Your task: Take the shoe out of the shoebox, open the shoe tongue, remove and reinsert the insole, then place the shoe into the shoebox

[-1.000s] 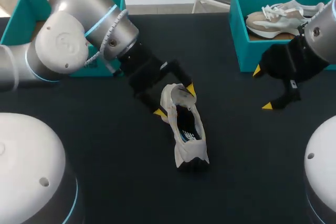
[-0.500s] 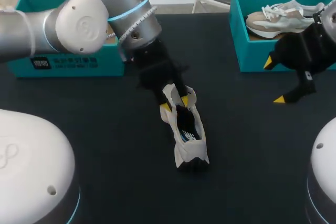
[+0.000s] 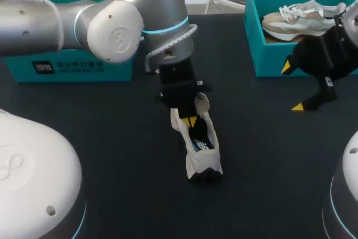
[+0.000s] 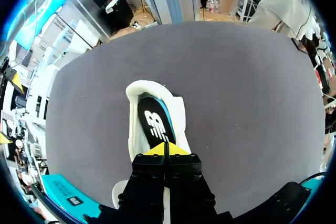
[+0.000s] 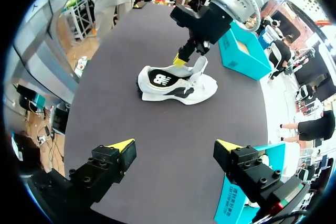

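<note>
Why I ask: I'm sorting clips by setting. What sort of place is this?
Probably a robot lab workbench: a left arm and a right arm hang over a dark table, with a shoe on it and a teal shoebox behind.

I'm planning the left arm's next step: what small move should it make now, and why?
Probably move the shut fingers down into the shoe toward the heel, to get at the insole. The left gripper looks shut beside the tongue, and the insole sits inside the shoe.
</note>
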Controlling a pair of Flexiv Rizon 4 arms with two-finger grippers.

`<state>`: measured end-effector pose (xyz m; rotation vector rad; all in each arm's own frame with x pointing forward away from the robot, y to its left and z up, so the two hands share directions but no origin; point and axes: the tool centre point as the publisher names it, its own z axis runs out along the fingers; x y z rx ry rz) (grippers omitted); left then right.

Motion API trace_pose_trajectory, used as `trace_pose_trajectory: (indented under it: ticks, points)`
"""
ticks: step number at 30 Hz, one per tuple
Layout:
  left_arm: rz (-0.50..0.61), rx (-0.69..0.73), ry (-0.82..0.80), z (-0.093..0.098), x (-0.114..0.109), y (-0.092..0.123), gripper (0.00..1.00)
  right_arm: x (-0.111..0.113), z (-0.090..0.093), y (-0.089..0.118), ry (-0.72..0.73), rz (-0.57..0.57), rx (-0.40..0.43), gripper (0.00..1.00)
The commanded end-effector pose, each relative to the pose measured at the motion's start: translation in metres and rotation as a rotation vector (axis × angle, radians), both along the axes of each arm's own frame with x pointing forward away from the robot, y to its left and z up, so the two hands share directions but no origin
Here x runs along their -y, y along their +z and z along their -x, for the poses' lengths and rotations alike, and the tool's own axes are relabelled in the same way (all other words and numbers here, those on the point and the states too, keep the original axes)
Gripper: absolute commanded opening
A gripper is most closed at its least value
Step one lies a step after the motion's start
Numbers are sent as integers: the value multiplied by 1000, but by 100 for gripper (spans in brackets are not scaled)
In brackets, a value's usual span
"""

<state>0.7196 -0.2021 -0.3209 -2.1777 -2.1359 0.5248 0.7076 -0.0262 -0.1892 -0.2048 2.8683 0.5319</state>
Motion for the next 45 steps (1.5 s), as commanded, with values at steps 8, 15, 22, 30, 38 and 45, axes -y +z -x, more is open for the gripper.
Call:
trace_pose_trajectory:
  ticks: [8,15,22,30,38,45]
  points:
    - [-35,46,41,13,21,-19,0,0,0,-1,0,1,1,100]
    - [-89,32,68,19,21,-29,0,0,0,-1,0,1,1,100]
    - [-124,49,85,36,22,-49,0,0,0,-1,0,1,1,100]
    - [-104,71,201,43,27,-73,0,0,0,-1,0,1,1,100]
    - [-40,88,261,36,19,-46,0,0,0,-1,0,1,1,100]
    - [-62,122,255,35,12,-49,0,0,0,-1,0,1,1,100]
